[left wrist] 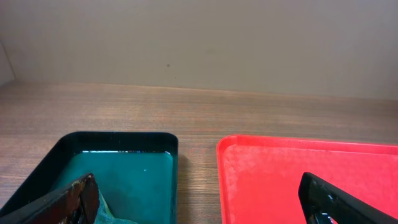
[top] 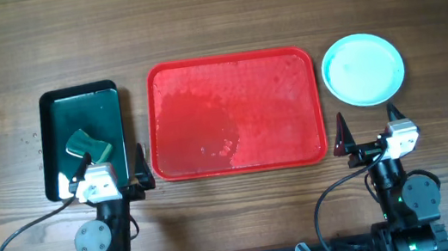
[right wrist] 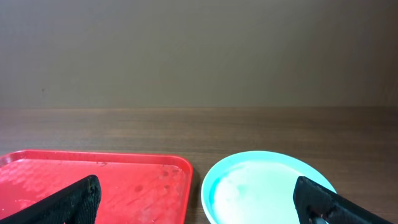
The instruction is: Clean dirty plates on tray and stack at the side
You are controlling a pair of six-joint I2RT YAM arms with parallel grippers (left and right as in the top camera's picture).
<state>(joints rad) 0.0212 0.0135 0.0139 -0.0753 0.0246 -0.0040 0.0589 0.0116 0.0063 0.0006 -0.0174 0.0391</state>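
With the tray (top: 229,59) bare in the middle of the table (top: 209,15) and a blue plate (top: 363,69) beside it toward the far right corner, I judge the stacking done, so my jaws, both pairs wide open and empty, need no further grasp.

Seen from above, the top light blue plate (top: 363,68) hides whether others lie under it. In the left wrist view the green sponge (left wrist: 107,210) and red tray (left wrist: 280,180) run off the frame.
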